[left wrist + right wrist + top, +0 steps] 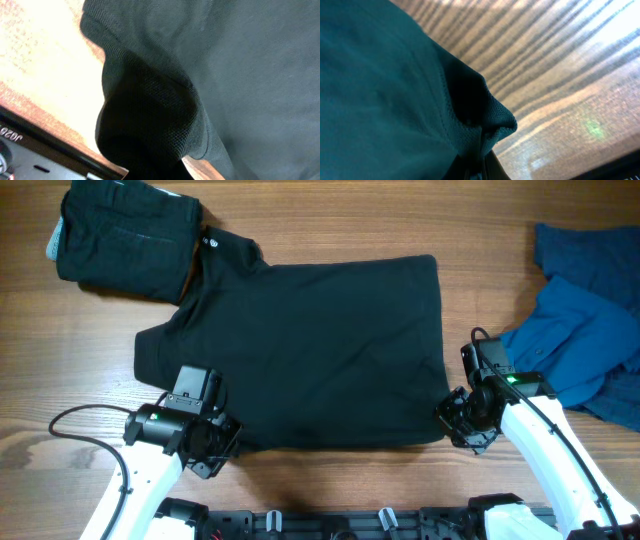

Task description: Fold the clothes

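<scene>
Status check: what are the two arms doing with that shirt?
Shut on black shirt, near corners: left gripper, right gripper. Shirt spread flat. Aside: blue garment, folded black garment.

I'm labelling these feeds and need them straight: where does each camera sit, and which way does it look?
Overhead: above the table, looking straight down on the black shirt, folded black garment and blue clothes; both white arms, left gripper and right gripper show.
Left wrist: on the left arm, close over the shirt's near corner; fingers hidden by fabric.
Right wrist: on the right arm, close on the other near corner; fingers barely show.
Shared: all three see the black shirt and the wood.
</scene>
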Robot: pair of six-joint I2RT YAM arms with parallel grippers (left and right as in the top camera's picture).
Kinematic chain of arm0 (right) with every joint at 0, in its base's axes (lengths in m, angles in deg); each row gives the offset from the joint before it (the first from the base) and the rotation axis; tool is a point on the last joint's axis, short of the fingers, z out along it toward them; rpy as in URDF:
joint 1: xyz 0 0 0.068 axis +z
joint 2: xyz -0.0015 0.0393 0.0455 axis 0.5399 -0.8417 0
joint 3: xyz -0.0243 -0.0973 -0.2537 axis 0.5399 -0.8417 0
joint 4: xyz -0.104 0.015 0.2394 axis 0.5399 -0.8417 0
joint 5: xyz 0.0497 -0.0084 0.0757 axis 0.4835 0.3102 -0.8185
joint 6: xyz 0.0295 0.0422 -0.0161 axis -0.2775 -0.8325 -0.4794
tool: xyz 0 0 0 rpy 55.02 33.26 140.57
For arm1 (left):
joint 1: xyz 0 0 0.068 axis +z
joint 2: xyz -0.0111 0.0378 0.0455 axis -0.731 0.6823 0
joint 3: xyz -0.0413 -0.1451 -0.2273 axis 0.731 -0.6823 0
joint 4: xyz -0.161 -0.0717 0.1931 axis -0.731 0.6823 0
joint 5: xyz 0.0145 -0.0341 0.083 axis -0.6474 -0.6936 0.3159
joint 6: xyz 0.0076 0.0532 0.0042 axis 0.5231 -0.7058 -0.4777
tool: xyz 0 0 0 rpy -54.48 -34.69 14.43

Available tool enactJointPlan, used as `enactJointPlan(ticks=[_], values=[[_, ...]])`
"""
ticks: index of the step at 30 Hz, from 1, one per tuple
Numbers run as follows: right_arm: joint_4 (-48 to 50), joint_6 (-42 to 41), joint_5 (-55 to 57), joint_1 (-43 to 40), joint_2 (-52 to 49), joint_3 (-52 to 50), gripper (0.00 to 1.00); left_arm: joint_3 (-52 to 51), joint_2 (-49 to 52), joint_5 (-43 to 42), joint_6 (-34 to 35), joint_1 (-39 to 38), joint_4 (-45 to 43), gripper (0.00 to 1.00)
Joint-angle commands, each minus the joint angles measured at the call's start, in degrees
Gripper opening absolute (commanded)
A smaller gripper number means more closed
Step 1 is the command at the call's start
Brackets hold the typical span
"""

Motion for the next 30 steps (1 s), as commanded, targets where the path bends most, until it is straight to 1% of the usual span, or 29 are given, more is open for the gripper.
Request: enactJointPlan(ticks=[1, 7, 9, 14, 17, 23, 30], values=[[0.7, 0.6, 1.0, 0.0, 0.7, 1.1, 0.04, 1.0, -0.4, 3.8, -0.5, -0.2, -0.6, 0.04], [1.4, 0.6, 1.0, 0.0, 0.7, 1.1, 0.04, 1.0, -0.4, 6.1, -0.8, -0.2, -1.5, 0.04], [1.3, 0.6, 1.0, 0.0, 0.7, 1.1, 0.04, 1.0, -0.4, 6.1, -2.1, -0.2, -2.1, 0.04], [1.3, 0.6, 1.0, 0.0, 0.7, 1.1, 0.04, 1.0, -0.4, 6.2, -2.3, -0.2, -2.8, 0.04], [1.5, 0.6, 1.0, 0.0, 0.7, 1.1, 0.04, 1.0, -0.4, 6.3, -3.6, -0.2, -3.9, 0.04], [1.8, -2.3, 0.7, 0.0, 0.7, 1.0, 0.04, 1.0, -0.4, 6.4, -3.5, -0.2, -5.6, 0.04], [4.6, -2.1, 0.4, 0.0, 0.7, 1.1, 0.04, 1.0, -0.4, 6.4, -3.5, -0.2, -9.3, 0.04]])
